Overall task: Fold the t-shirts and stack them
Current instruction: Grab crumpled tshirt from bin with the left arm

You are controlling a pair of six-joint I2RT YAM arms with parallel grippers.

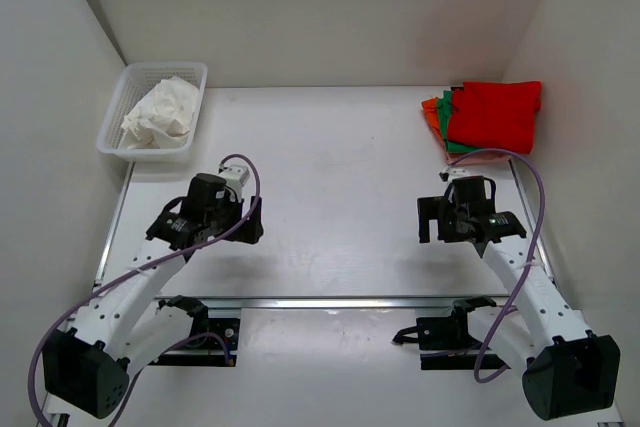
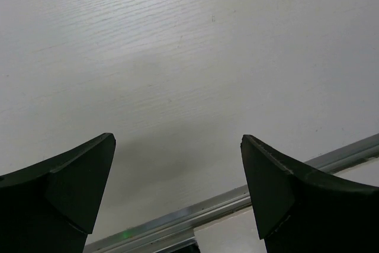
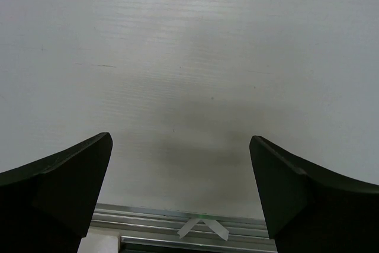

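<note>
Black and empty, the left tool hangs over the near-left part of the table with its jaws wide apart. The right tool, over the near-right part, is spread the same way and holds nothing. Farther off, in the far-left corner, the white t-shirt lies crumpled inside the mesh basket, with no clear long axis. It lies beyond the left tool and a little to its left, so I judge the left arm to be the nearer one for lifting it out. In the far-right corner the red t-shirt rests folded on the green t-shirt and the orange t-shirt.
</note>
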